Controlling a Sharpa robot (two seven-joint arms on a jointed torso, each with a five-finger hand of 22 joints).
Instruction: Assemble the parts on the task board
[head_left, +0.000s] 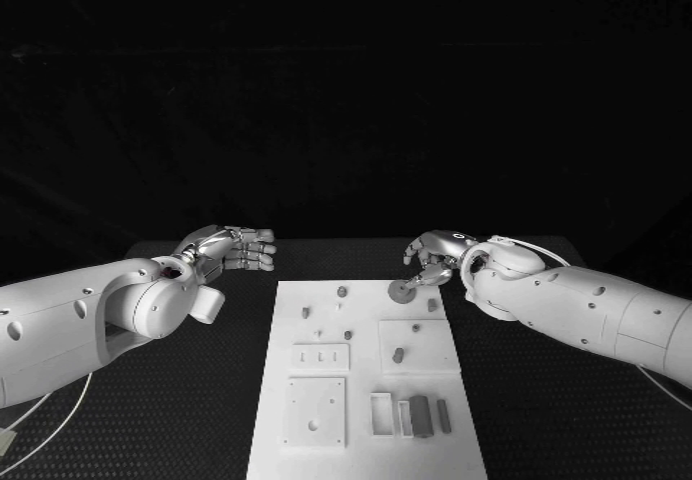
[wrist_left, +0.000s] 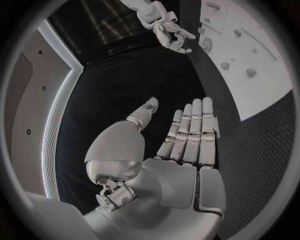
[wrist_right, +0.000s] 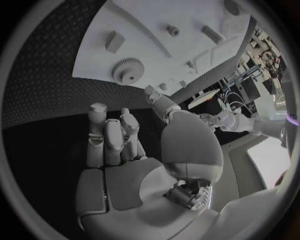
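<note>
The white task board (head_left: 361, 445) lies lengthwise in the middle of the table. A grey gear (head_left: 402, 290) lies flat near the board's far right corner, and the same gear (wrist_right: 128, 71) lies a little beyond my right fingertips, apart from them. My right hand (head_left: 433, 258) hovers just behind the gear with fingers (wrist_right: 106, 135) bent and nothing in them. My left hand (head_left: 231, 248) is off the board's far left corner over the black table, fingers (wrist_left: 190, 132) straight and side by side, thumb apart, holding nothing. Small grey pegs (head_left: 342, 291) stand on the board.
Raised white square plates (head_left: 319, 358) sit on the board, with a slotted frame (head_left: 381, 415) and two grey bars (head_left: 420, 410) near its front. A grey block (wrist_right: 114, 41) lies past the gear. Black dimpled table (head_left: 173, 420) flanks the board.
</note>
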